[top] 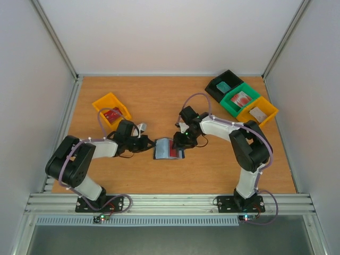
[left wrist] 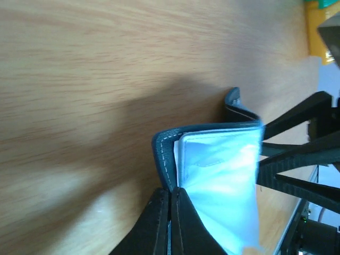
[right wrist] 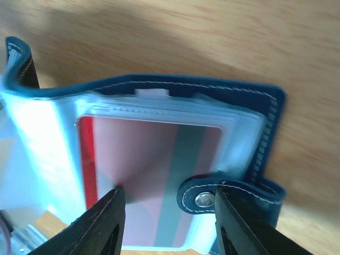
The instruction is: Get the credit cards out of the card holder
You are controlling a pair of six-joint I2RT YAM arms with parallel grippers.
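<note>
- Clamps the edge of the navy-blue folding card holder (top: 169, 149), lying open mid-table, in the closed left gripper (left wrist: 170, 199).
- Poises the right gripper (right wrist: 170, 191), fingers spread, over a red plastic credit card (right wrist: 133, 159) inside its clear sleeve.
- Keeps something red in the yellow plastic bin (top: 106, 99).

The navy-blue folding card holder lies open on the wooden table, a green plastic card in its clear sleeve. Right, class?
No: the right wrist view shows a red plastic card in the sleeve. The navy-blue folding card holder is open on the wooden table.
</note>
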